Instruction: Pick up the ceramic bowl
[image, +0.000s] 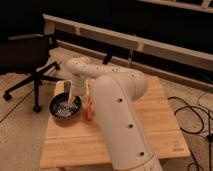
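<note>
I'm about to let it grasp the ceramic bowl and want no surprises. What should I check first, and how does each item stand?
1. Ceramic bowl upright on the wooden table: ok.
2. Gripper at the bowl's rim: ok.
3. Bowl firmly gripped: not yet, the gripper is still open.
4. Orange object clear of the gripper: not ok, it lies close beside the bowl.
5. Bowl away from the table's edge: not ok, it sits right by it.
</note>
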